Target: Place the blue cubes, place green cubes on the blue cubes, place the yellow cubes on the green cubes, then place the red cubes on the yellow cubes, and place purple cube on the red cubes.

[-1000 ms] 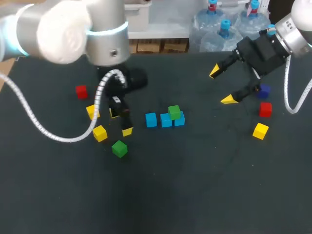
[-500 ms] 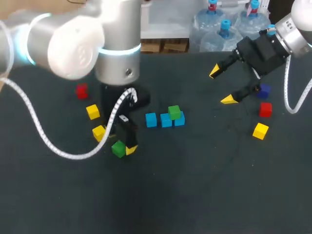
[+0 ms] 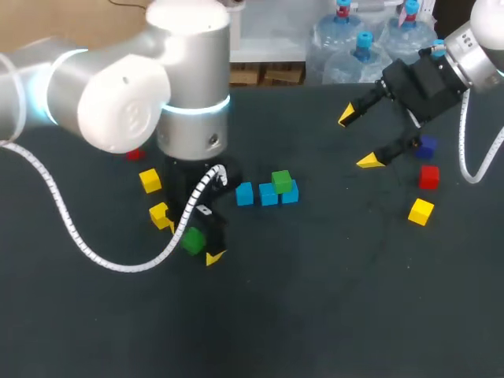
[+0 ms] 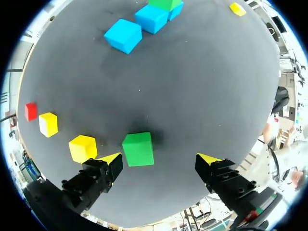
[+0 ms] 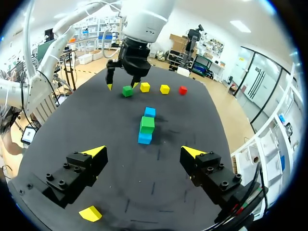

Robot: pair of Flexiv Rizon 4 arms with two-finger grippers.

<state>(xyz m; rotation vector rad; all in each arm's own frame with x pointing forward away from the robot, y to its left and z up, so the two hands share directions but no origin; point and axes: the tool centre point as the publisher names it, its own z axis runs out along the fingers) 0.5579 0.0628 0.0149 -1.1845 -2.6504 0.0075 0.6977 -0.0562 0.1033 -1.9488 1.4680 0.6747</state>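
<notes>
One red cube (image 3: pixel 135 155) mostly hidden.

No text, label or number can be read anywhere.

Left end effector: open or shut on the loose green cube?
Open. The small green cube lies between the yellow tips of the left end effector, clear of one tip.

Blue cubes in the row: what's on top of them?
One green cube sits on the blue cubes, nothing on it. The blue face beneath it is hidden.
</notes>
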